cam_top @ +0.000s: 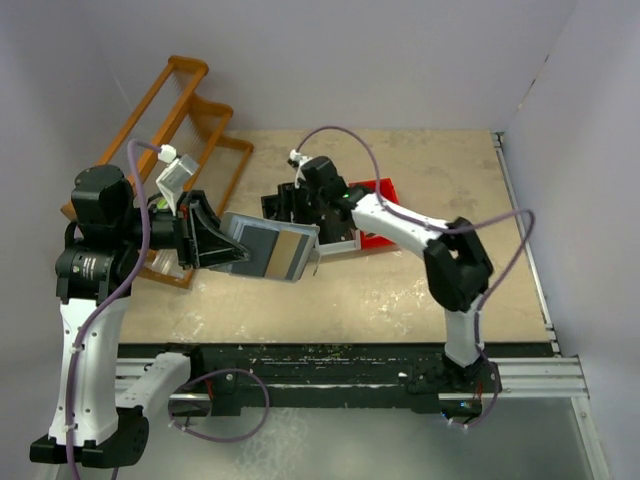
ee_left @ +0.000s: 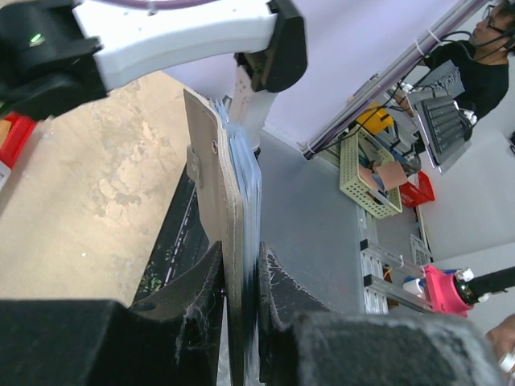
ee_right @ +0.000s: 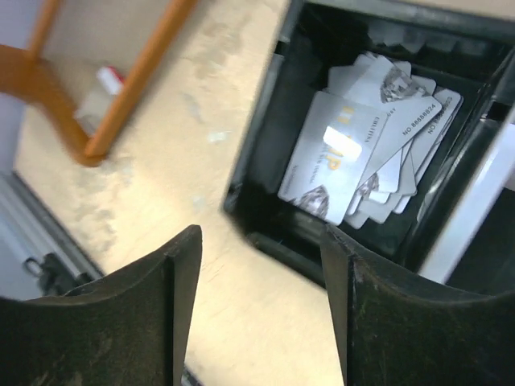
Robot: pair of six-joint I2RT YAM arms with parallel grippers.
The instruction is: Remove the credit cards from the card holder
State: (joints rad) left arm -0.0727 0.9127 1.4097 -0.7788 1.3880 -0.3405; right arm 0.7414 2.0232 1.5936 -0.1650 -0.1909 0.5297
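The left gripper (ee_left: 241, 259) is clamped on one edge of the flat, slate-grey card holder (cam_top: 266, 250). Glossy, pale credit cards (ee_right: 362, 153) lie fanned in a black bin (ee_right: 265, 153) beneath the right gripper (ee_right: 261, 241), whose fingers are spread.

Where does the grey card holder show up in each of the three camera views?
Top external: the card holder sits left of centre, clamped by the left gripper.
Left wrist: edge-on, running up the middle between that gripper's fingers.
Right wrist: not in view; a black bin holding credit cards fills the upper right.
Shared landmark: the tan tabletop, visible in all three.
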